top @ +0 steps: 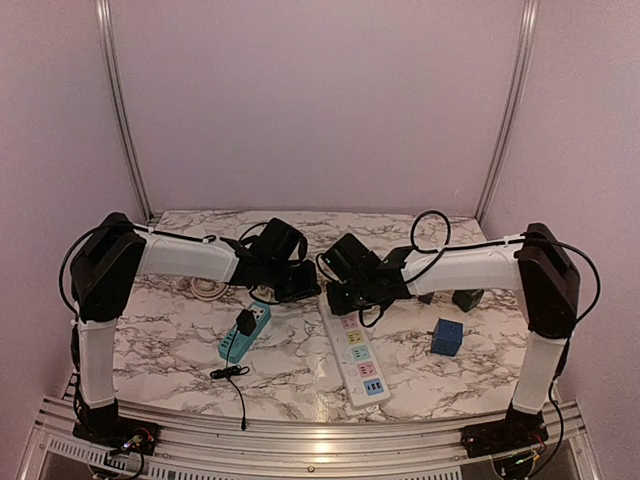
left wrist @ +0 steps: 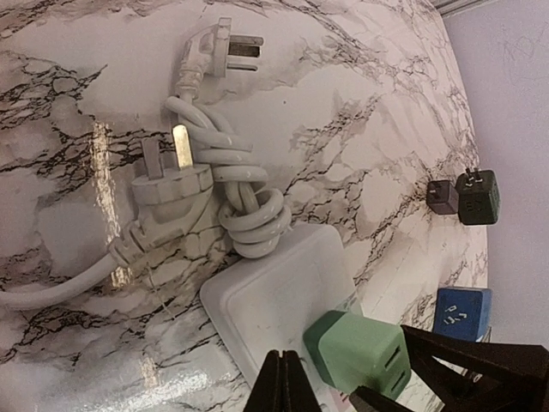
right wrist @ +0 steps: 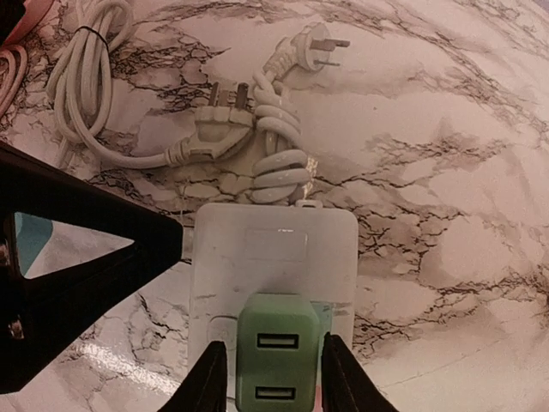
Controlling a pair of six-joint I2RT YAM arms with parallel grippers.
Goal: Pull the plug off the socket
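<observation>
A green two-port plug (right wrist: 276, 360) sits in the socket at the far end of a long white power strip (right wrist: 274, 240). My right gripper (right wrist: 273, 343) straddles the plug, its fingers close beside both sides; a thin gap shows at the left finger, so it is open. The left wrist view shows the same plug (left wrist: 360, 352) and strip end (left wrist: 274, 300). My left gripper (left wrist: 286, 354) is shut and empty, its tips over the strip's near edge beside the plug. In the top view both grippers (top: 295, 283) (top: 345, 298) meet over the strip (top: 357, 352) and hide the plug.
A coiled white cord with loose plugs (left wrist: 232, 172) lies just beyond the strip's end. A teal strip with a black plug (top: 245, 330) lies to the left. A blue cube (top: 447, 337) and dark adapters (top: 467, 298) sit to the right.
</observation>
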